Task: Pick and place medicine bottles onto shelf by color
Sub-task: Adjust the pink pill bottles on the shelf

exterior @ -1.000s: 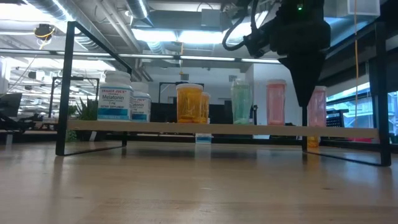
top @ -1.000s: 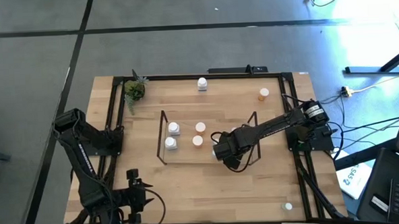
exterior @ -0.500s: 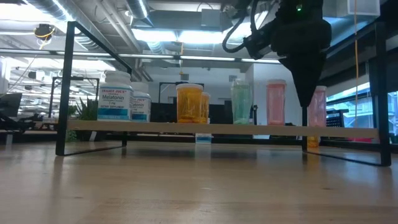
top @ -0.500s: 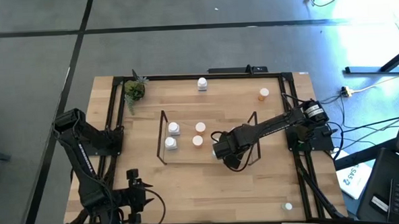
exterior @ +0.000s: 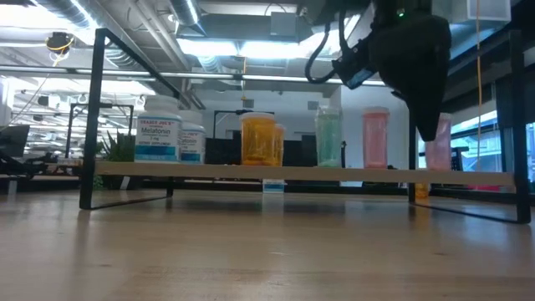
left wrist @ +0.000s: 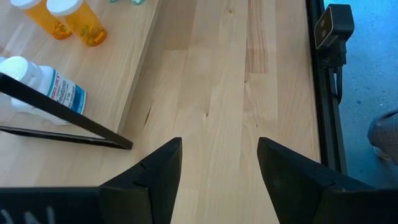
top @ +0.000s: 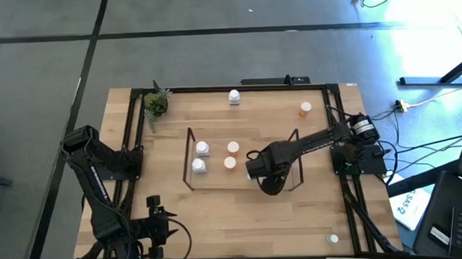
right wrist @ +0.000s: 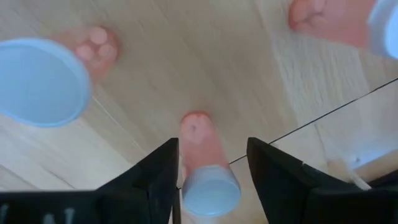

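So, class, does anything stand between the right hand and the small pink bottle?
Nothing visible does: the small pink bottle stands right under the right hand on the shelf, other pink bottles off to the side.

Shelf (top: 218,181) right end: crowded by pink bottles (right wrist: 202,158) and the right gripper (top: 266,177).
Table (top: 242,215) front: bare wood but for a small white-capped item at the right, passage left open.

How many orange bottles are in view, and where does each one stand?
3. Two orange bottles stand side by side on the shelf, near its middle. The third stands on the table beyond the shelf, toward the far right corner. Others may be hidden.
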`<state>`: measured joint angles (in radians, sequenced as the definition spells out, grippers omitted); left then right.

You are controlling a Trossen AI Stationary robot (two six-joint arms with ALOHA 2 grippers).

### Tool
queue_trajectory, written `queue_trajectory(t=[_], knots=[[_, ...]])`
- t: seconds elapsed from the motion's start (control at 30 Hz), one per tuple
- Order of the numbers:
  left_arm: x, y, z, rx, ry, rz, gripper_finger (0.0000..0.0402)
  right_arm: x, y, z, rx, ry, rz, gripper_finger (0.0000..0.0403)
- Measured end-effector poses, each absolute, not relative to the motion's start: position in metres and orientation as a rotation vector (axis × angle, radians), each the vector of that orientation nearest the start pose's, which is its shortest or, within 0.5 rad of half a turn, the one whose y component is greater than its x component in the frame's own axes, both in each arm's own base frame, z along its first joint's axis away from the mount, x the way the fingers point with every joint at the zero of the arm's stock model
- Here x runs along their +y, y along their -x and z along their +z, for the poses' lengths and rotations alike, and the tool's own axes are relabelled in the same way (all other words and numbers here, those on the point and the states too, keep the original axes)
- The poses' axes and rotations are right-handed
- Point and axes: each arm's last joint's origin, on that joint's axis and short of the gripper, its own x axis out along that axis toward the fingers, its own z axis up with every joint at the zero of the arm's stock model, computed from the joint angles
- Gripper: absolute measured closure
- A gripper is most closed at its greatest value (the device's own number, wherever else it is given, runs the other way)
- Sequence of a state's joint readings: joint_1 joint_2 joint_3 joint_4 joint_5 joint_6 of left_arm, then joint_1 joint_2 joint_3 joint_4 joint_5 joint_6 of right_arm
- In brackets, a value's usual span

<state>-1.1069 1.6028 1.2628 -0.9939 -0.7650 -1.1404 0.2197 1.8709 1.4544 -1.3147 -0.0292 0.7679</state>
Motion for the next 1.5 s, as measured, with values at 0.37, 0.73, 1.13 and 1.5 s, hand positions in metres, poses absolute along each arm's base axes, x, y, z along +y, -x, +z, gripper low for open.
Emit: queue_trajectory(t=[0.37, 0.73, 1.13, 1.5], knots=[[-0.259, -0.152, 0.256, 0.783, -0.002, 0.176, 0.0198, 0.073, -0.323, 0.216, 1.687, -0.387, -0.467, 0.0210], [-0.260, -0.152, 0.256, 0.783, -0.002, 0.176, 0.0198, 0.073, -0.322, 0.216, 1.705, -0.327, -0.403, 0.0210], [-0.259, -0.152, 0.256, 0.783, -0.003, 0.176, 0.0198, 0.087, -0.319, 0.216, 1.719, -0.182, -0.264, 0.0210], [-0.259, -0.152, 0.256, 0.783, -0.003, 0.176, 0.0198, 0.086, -0.319, 0.216, 1.689, -0.117, -0.309, 0.0247]])
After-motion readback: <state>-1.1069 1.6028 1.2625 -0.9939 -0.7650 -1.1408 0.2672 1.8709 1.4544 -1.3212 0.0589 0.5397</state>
